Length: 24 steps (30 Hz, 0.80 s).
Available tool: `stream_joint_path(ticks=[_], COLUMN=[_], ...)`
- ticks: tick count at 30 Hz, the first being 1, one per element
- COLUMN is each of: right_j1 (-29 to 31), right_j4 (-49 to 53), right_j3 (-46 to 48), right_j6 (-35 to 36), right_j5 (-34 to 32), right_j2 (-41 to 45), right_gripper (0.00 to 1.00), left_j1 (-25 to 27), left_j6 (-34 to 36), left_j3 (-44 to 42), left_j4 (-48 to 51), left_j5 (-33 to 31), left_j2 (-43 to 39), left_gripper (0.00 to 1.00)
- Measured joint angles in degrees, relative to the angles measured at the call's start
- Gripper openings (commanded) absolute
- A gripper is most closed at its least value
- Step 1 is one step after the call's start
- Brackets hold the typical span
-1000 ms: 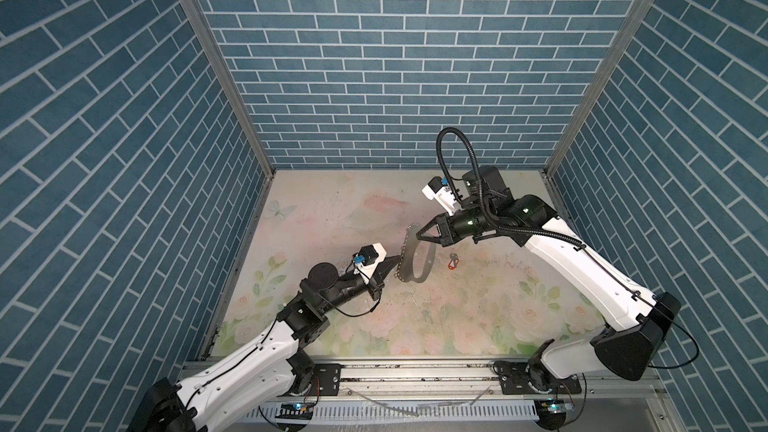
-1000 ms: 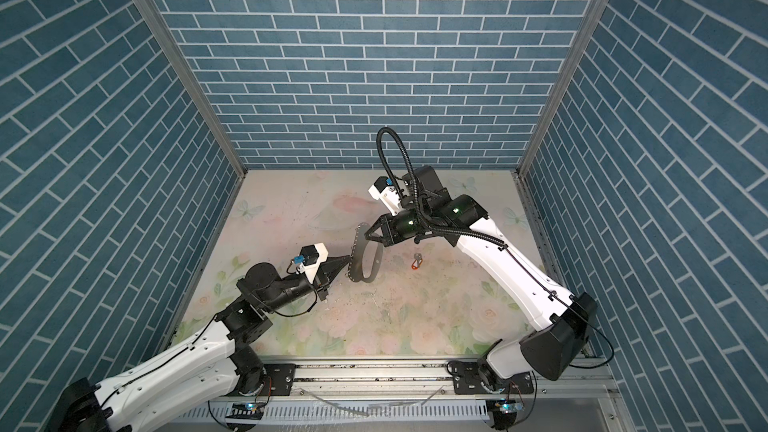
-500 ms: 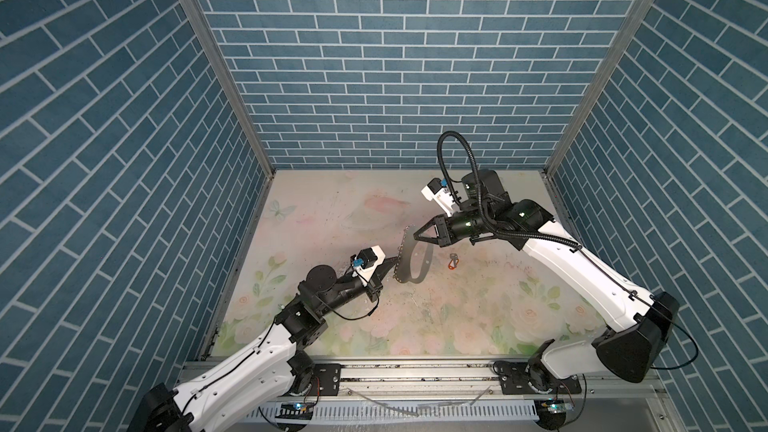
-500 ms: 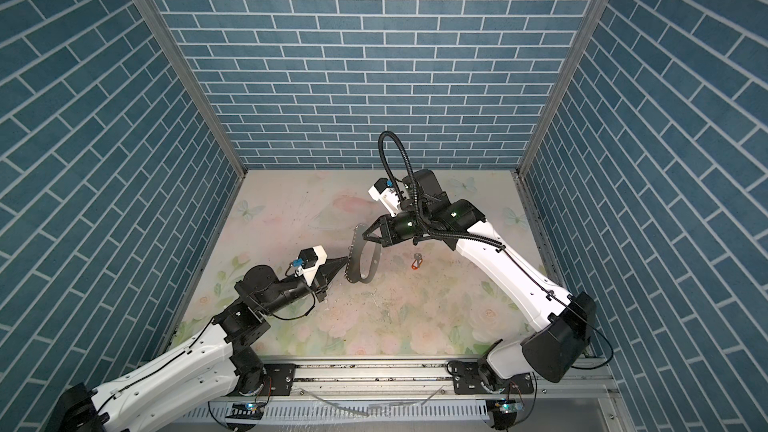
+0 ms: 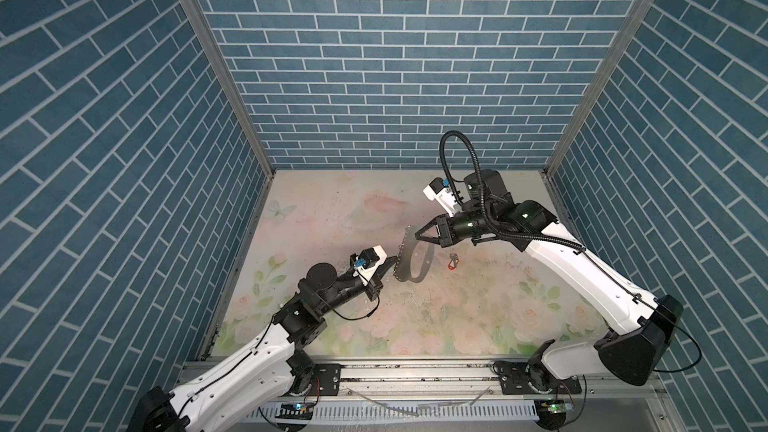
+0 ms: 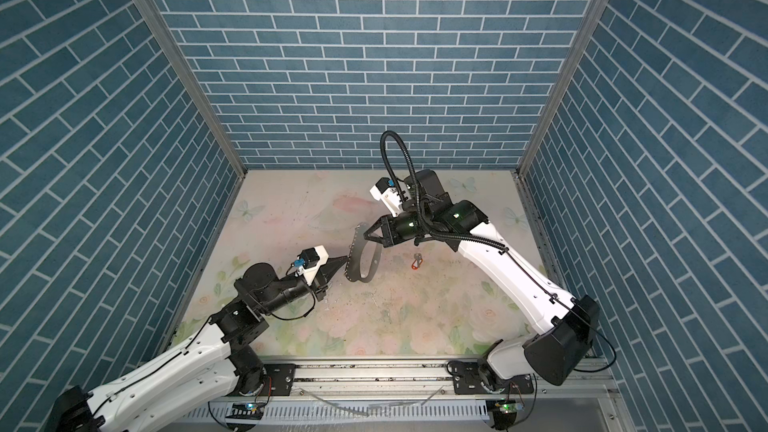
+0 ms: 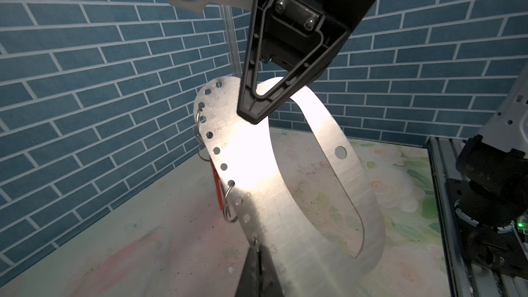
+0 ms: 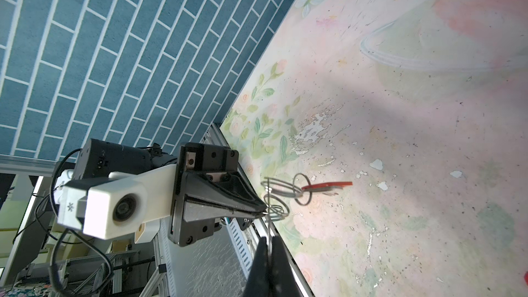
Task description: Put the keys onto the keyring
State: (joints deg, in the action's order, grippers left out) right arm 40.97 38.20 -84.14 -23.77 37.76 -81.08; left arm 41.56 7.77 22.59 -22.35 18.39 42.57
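The keyring (image 5: 417, 281) (image 6: 359, 280) is a flat metal loop held upright above the table between both grippers. My right gripper (image 5: 409, 236) (image 6: 362, 234) (image 8: 269, 241) is shut on its upper band. In the left wrist view the keyring (image 7: 285, 195) shows holes and small wire rings along one edge. My left gripper (image 5: 395, 261) (image 6: 344, 261) (image 7: 258, 252) is shut on the small ring in the lowest hole. One key's orange-red tag (image 8: 328, 185) (image 7: 217, 184) hangs from a ring on the keyring. Another key (image 5: 454, 261) (image 6: 417, 261) lies on the table right of the loop.
The floral table mat (image 5: 457, 317) is walled by blue brick panels on three sides. A metal rail (image 5: 415, 376) with both arm bases runs along the front edge. The right arm's black cable arches above its wrist.
My left gripper has moved slightly at the keyring's edge. The keyring and the right gripper have shifted only a little.
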Motion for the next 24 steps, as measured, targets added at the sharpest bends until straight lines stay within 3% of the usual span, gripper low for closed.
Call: stream_joint_path(ticks=[3,5,8,9,10,24], right_j1=[0.0,0.0,-0.42,-0.66,-0.83,-2.01], right_j4=[-0.04,-0.04,0.22,0.39,0.44,1.01], right_j3=[0.0,0.0,0.07,0.09,0.09,3.98], right_j6=[-0.02,-0.11,0.22,0.17,0.04,3.32], right_j5=[0.04,0.07,-1.2,-1.7,-1.97,-3.34], right_j2=[0.0,0.0,0.0,0.0,0.0,4.07], right_gripper=[0.02,0.16,0.27,0.62,0.67,0.64], left_j1=[-0.02,-0.02,-0.02,-0.02,-0.02,-0.02], left_j6=[0.0,-0.02,-0.07,-0.13,-0.26,-3.69], left_j3=[-0.02,-0.02,-0.02,-0.02,-0.02,1.36], left_j4=[-0.02,-0.02,-0.68,-0.76,-0.79,-1.75], left_j5=[0.13,0.35,1.33,1.6,1.81,2.21], left_j2=[-0.37,-0.55,-0.85,-0.9,-0.9,2.08], left_gripper=[0.0,0.0,0.0,0.0,0.0,0.0])
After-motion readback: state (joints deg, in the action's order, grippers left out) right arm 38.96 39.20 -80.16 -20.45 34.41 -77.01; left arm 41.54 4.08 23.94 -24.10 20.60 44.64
